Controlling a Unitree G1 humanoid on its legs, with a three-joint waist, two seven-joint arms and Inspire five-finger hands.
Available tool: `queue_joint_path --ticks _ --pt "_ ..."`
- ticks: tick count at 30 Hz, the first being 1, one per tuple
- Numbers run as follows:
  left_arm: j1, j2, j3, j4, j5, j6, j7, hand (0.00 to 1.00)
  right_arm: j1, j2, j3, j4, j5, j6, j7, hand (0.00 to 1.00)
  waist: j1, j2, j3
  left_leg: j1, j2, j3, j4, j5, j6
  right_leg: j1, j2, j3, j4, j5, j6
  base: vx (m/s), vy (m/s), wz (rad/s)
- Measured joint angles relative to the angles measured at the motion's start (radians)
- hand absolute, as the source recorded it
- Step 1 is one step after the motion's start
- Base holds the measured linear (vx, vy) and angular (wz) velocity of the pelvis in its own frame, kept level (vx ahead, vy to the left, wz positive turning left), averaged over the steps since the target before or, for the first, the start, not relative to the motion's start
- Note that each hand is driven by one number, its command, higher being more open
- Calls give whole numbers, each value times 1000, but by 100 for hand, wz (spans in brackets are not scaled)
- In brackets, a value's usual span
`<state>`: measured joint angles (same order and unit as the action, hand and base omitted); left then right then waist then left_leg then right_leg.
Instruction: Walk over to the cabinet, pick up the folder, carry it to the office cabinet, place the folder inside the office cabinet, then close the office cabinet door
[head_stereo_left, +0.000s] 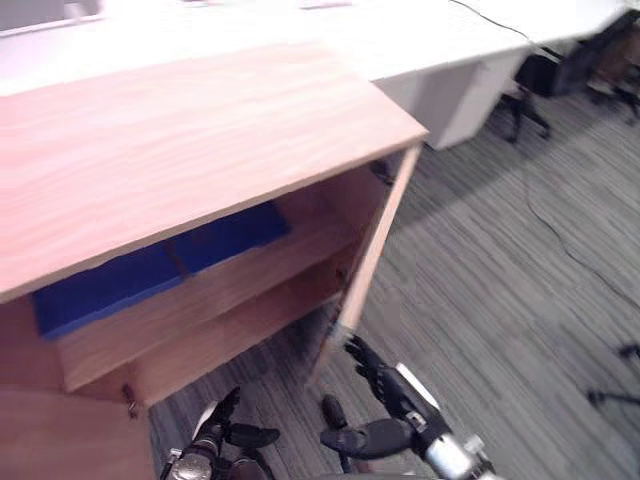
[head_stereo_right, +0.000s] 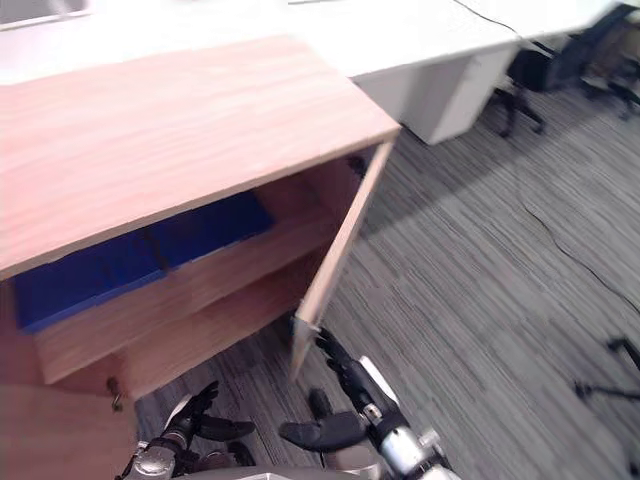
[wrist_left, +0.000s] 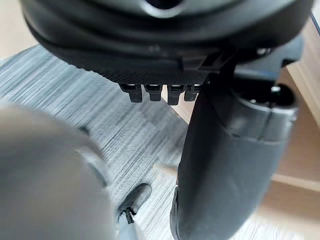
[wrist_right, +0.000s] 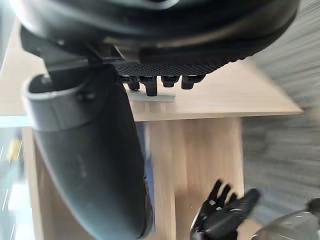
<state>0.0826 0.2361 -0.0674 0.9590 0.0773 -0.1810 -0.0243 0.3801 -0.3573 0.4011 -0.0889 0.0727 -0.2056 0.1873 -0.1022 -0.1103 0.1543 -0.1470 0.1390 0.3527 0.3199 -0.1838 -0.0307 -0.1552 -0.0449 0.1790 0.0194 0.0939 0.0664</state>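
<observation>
Blue folder (head_stereo_left: 150, 265) lies on cabinet (head_stereo_left: 180, 140) upper shelf. Door (head_stereo_left: 375, 250) stands open. Right hand (head_stereo_left: 385, 395), fingers straight, empty, by door's upper corner. Left hand (head_stereo_left: 215, 430) low, fingers spread, empty.

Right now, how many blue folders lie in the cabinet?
1, it seems: the blue folder lies flat on the upper shelf; a dark seam crosses it, so it may be two.
</observation>
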Motion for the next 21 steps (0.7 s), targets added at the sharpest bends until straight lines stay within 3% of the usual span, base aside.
queue_joint_path --ticks 1,4,8,15,19,21 --pt "-5 -7 2 -3 0 0 6 100 -120 24 -7 76 -15 7 -29 100 17 2 -1 -20 -17 -52 -13 23 0 7 -16 -60 -1 -3 -11 -9 -18 115" --pt "-11 -22 42 -6 -2 1 28 100 -263 84 -62 206 -28 7 -89 100 56 7 1 -33 -35 -122 -29 45 3 28 -31 -135 -6 -11 -23 8 6 93" --pt "-10 -44 82 -4 -27 14 56 100 -445 191 -232 406 -14 6 -222 100 76 36 6 -66 -81 -237 -62 83 16 47 -64 -254 -6 -30 -11 28 20 82" --pt "10 -67 120 -12 -89 24 72 100 -466 189 -407 595 103 0 -359 100 112 64 11 -62 -151 -368 -159 159 28 77 -105 -382 -1 -54 23 7 13 62" --pt "44 -83 172 -19 -138 24 76 100 -440 204 -422 618 124 -3 -371 100 117 70 12 -22 -174 -436 -255 222 28 109 -117 -455 -1 -74 28 8 -18 61" --pt "62 -100 202 -21 -179 24 90 100 -419 213 -408 670 126 -2 -343 100 137 74 11 7 -176 -471 -310 254 25 129 -117 -490 0 -91 31 11 -37 55"
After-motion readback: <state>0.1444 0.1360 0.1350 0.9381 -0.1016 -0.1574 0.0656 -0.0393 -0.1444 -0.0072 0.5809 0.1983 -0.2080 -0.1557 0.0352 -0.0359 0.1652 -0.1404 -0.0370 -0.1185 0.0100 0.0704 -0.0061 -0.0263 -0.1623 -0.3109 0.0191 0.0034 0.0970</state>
